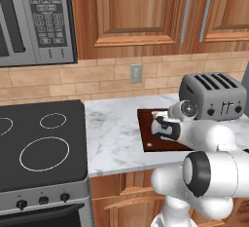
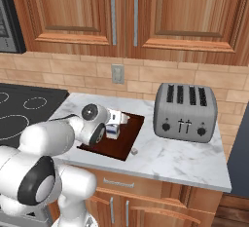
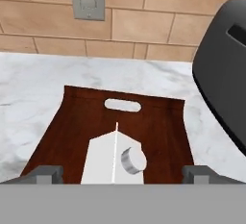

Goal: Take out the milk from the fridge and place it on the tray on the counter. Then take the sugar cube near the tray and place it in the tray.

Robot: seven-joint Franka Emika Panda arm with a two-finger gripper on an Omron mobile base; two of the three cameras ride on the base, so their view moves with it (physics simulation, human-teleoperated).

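The milk [image 3: 106,164], a small white gable-topped carton, stands upright on the dark brown tray [image 3: 161,122] on the marbled counter [image 3: 29,98]. My gripper [image 3: 122,175] is open and reaches toward the carton from the front, nearly level. Both fingertips [image 3: 48,174] stand well clear of the carton's sides. From the right base view the milk [image 2: 113,132] shows its blue patch at my hand, near the middle of the tray [image 2: 133,126]. The sugar cube [image 2: 134,150] lies on the counter just off the tray's near right corner. The tray [image 1: 146,128] is partly hidden by my arm.
A silver toaster [image 2: 185,111] stands right of the tray, close to its edge. The black stovetop [image 1: 39,143] lies to the left, with a microwave [image 1: 34,19] above it. A wall outlet [image 2: 117,73] sits behind the tray. A dark appliance side [image 2: 240,148], likely the fridge, borders the counter's right end.
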